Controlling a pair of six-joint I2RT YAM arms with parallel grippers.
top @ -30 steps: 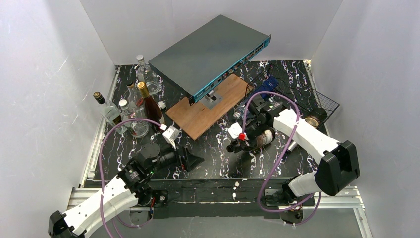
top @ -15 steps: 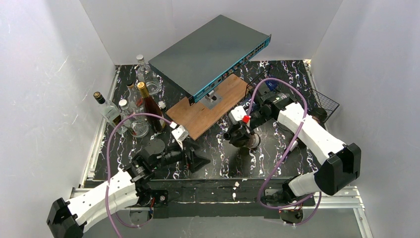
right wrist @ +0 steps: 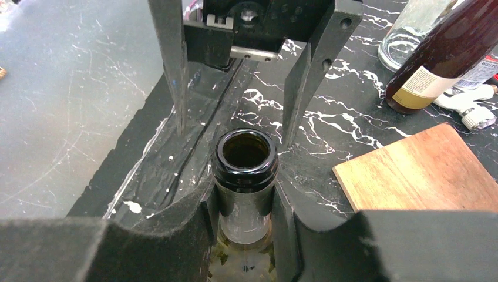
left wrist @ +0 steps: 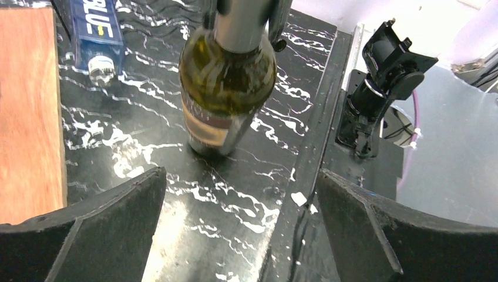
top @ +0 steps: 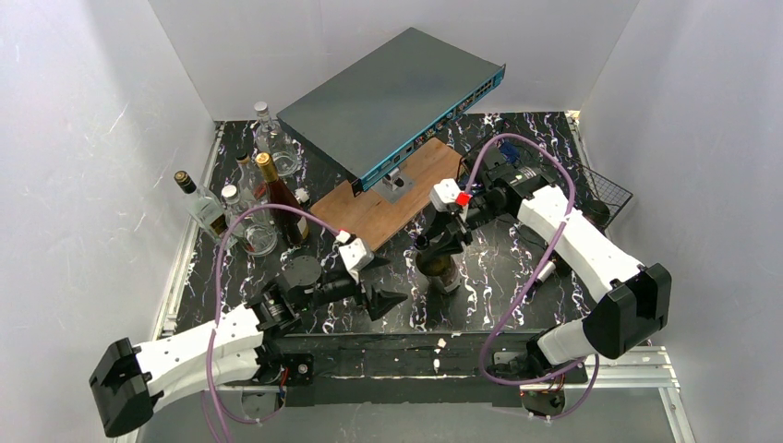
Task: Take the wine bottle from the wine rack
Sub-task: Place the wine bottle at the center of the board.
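The wine bottle (top: 439, 268) is dark green glass with a tan label. It stands upright on the black marbled table, left of the black wire wine rack (top: 605, 189) and well off it. My right gripper (top: 441, 233) is shut on its neck, and the right wrist view shows the open mouth and neck (right wrist: 245, 170) clamped between the pads. My left gripper (top: 383, 300) is open and empty, well above the table just left of the bottle. The left wrist view shows the bottle body (left wrist: 226, 88) a little beyond its wide-spread fingers (left wrist: 88, 223).
A wooden board (top: 388, 208) carries a tilted grey network switch (top: 388, 92) right behind the bottle. Several glass bottles (top: 268, 185) stand at the back left. A blue carton (left wrist: 94, 29) lies beside the board. The table's front rail (left wrist: 329, 117) runs close on the near side.
My right gripper has swung the bottle from lying sideways to upright and carried it left. My left arm has reached forward and right, towards the bottle, jaws still open.
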